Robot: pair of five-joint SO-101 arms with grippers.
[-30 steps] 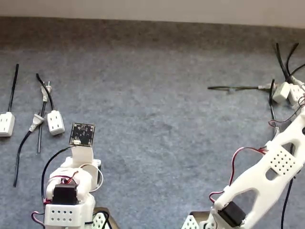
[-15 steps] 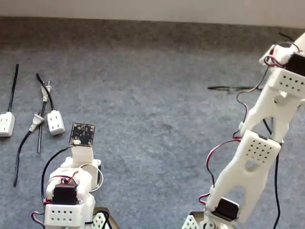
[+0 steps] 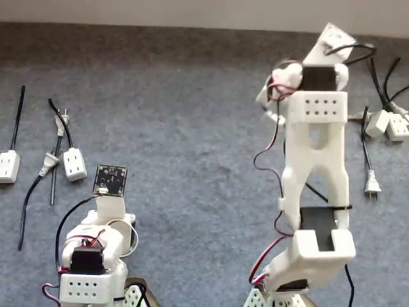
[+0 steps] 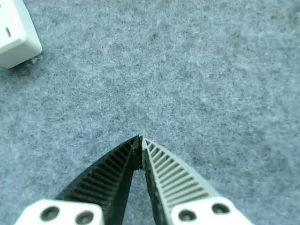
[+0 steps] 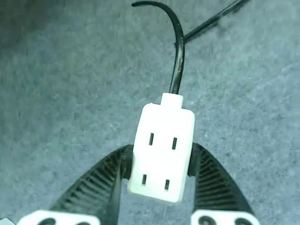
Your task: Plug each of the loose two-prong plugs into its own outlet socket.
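At the far left of the grey table (image 3: pixel 192 96), a white outlet socket (image 3: pixel 7 165) is seen. Next comes a loose plug (image 3: pixel 47 165) just beside a second socket (image 3: pixel 75 164), with another plug (image 3: pixel 62 120) beyond them. The left gripper (image 4: pixel 140 140) is held above bare table, its jaws pressed together on nothing. Further right, a held socket (image 5: pixel 161 164) is pinched by its sides in the jaws of the right gripper (image 5: pixel 160 149), above the table, with a black cable (image 5: pixel 177 56) trailing from it. At the far right, a third socket (image 3: pixel 377 121) and a fourth socket (image 3: pixel 397 126) lie just beside each other, with a right-hand plug (image 3: pixel 372 187) near them.
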